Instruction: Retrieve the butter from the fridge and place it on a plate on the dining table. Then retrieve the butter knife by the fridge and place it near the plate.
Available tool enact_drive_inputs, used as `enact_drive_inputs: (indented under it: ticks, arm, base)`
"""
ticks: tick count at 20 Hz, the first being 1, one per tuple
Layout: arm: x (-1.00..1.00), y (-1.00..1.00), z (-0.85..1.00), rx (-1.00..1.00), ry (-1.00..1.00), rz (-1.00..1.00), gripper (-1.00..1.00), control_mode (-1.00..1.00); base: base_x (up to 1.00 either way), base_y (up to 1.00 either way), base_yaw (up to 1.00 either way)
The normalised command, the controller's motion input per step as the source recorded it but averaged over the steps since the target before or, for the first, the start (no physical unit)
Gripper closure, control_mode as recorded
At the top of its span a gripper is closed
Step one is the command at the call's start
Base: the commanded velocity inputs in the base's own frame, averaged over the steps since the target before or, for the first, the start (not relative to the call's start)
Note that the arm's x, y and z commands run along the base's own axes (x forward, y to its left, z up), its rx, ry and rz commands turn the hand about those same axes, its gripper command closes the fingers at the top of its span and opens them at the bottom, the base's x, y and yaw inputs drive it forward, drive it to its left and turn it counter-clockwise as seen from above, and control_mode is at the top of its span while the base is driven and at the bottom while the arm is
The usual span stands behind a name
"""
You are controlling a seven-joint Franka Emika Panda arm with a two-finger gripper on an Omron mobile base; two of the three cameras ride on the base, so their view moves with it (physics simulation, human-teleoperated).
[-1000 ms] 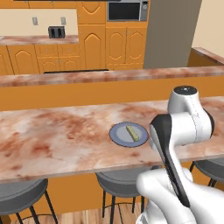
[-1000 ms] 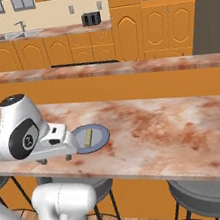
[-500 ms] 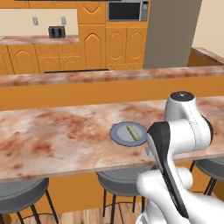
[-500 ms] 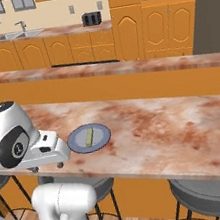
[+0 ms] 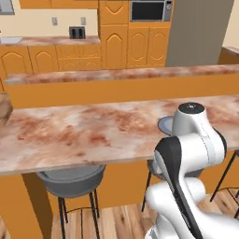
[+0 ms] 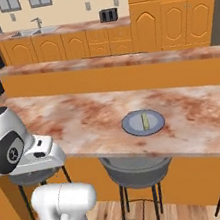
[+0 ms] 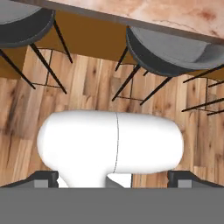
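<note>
The butter (image 6: 144, 120), a small pale-yellow stick, lies on the round blue-grey plate (image 6: 135, 127). The plate rests on the marbled dining table (image 6: 77, 115) near its front edge. From the left base view, just a sliver of the plate (image 5: 165, 125) peeks out behind my arm, over the dining table (image 5: 70, 135). My gripper (image 7: 113, 180) hangs in front of the table's edge on my side, pointing down at the wooden floor, open and holding nothing. The tall grey fridge (image 5: 196, 32) stands at the back right. The butter knife is out of view.
Grey bar stools (image 6: 136, 166) (image 5: 70, 179) (image 7: 175, 52) stand tucked under the table's front edge. Behind the table runs a narrower marbled ledge (image 6: 124, 61). Orange cabinets, a sink (image 6: 33, 31) and a microwave (image 5: 148, 10) line the back wall.
The whole picture has shifted: the base has driven left along the table, so the plate now sits further right in both views. My hand has drawn back off the table.
</note>
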Motion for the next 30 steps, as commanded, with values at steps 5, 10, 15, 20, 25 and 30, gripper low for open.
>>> enact_drive_inputs:
  ticks: [5,10,15,20,25,30]
  arm:
    - [0.0,0.0,0.0,0.0,0.0,0.0,-1.0,1.0]
    - [0.0,0.0,0.0,0.0,0.0,0.0,-1.0,1.0]
    - [0.0,0.0,0.0,0.0,0.0,0.0,-1.0,1.0]
    - [0.0,0.0,0.0,0.0,0.0,0.0,-1.0,1.0]
    - [0.0,0.0,0.0,0.0,0.0,0.0,-1.0,1.0]
    - [0.0,0.0,0.0,0.0,0.0,0.0,-1.0,1.0]
  base:
    - [-0.26,1.0,-0.06]
    - [-0.32,1.0,-0.04]
    - [-0.24,1.0,-0.05]
    - [0.0,1.0,-0.1]
    - [0.0,1.0,-0.09]
    - [0.43,1.0,-0.07]
